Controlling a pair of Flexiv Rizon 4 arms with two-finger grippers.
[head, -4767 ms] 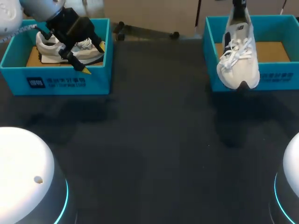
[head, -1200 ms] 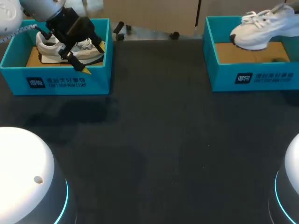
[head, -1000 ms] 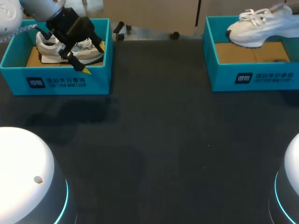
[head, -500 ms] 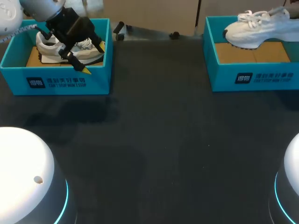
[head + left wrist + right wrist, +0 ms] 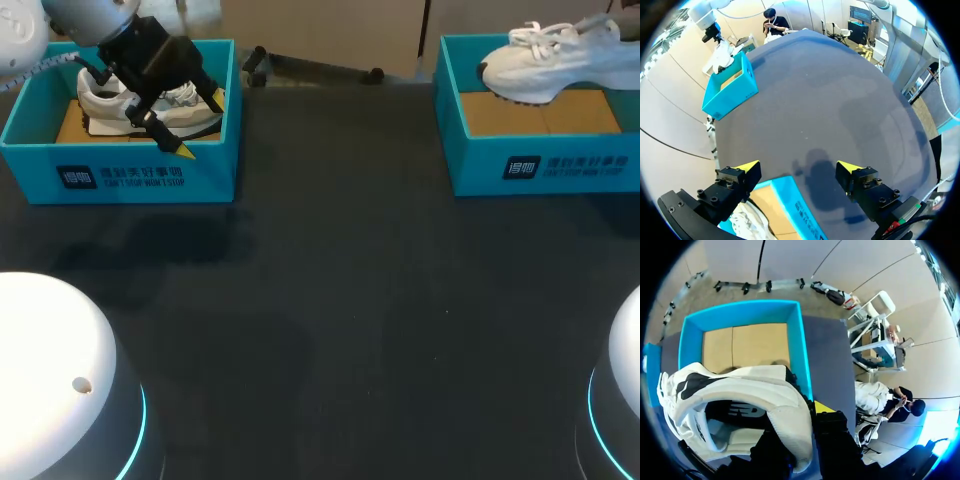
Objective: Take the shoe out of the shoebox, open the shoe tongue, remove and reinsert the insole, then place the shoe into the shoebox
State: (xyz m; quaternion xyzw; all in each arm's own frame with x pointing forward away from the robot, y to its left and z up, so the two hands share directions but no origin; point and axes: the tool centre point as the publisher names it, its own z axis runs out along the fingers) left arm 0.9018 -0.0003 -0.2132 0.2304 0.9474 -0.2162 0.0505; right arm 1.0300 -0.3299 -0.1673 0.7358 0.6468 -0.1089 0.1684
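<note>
While the right gripper [image 5: 807, 415] holds the shoe [image 5: 545, 65] aloft, the shoe hangs over the right box [image 5: 540, 165] and clear of its cardboard floor. In the head view it lies roughly level, sole down, with its toe toward the box's left wall and its heel toward the view's right edge. Laces show on top.

Right wrist view – the gripper is clamped on the wall of the shoe's [image 5: 740, 390] collar. One yellow tip shows outside that wall; the other finger is hidden inside the opening. Ahead of the fingers, the blue rim of the right box [image 5: 795, 340] frames a bare cardboard floor.

Left gripper [image 5: 200, 125] – positioned over the near right corner of the left box [image 5: 120, 175]. Its fingers are spread wide and grip nothing. A second shoe [image 5: 100, 100] lies inside this box, partly covered by the arm.

Left wrist view – the two yellow tips of the left gripper [image 5: 797, 167] stand well apart. Under them are a corner of the left box [image 5: 800, 210] and part of the second shoe [image 5: 747, 220]. The right box [image 5: 730, 92] sits far ahead across the dark table [image 5: 340, 300].

Both boxes stand at the table's far edge, well apart.
</note>
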